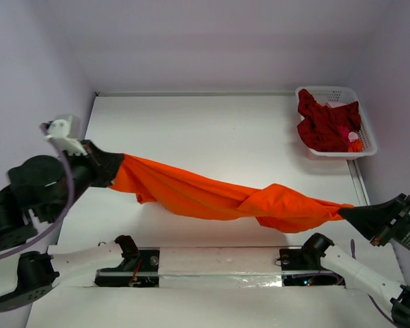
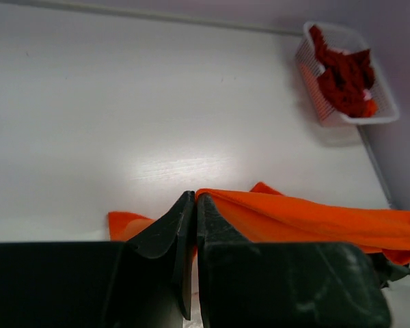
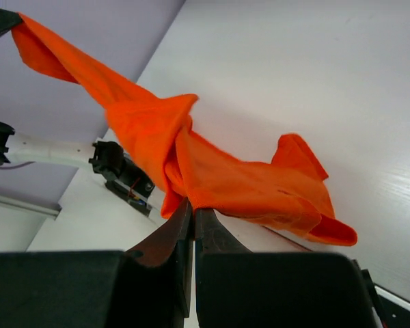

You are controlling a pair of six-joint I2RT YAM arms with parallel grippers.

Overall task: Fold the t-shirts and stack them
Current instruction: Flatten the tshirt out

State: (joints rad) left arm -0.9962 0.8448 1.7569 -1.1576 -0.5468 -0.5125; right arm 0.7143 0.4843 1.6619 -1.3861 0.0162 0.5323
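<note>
The bright orange t-shirt (image 1: 212, 195) hangs stretched and twisted between my two grippers, above the near half of the table. My left gripper (image 1: 116, 167) is shut on its left end; in the left wrist view the cloth (image 2: 314, 219) runs off to the right from the closed tips (image 2: 194, 198). My right gripper (image 1: 352, 213) is shut on its right end; in the right wrist view the shirt (image 3: 212, 171) bunches just above the closed tips (image 3: 193, 205). Dark crimson shirts (image 1: 324, 124) lie crumpled in the basket at the far right, and show in the left wrist view (image 2: 345, 75).
The white lattice basket (image 1: 365, 140) stands at the far right corner of the white table (image 1: 212, 130), also in the left wrist view (image 2: 314, 102). The arm bases (image 1: 212, 263) sit along the near edge. Purple walls close in the left, back and right.
</note>
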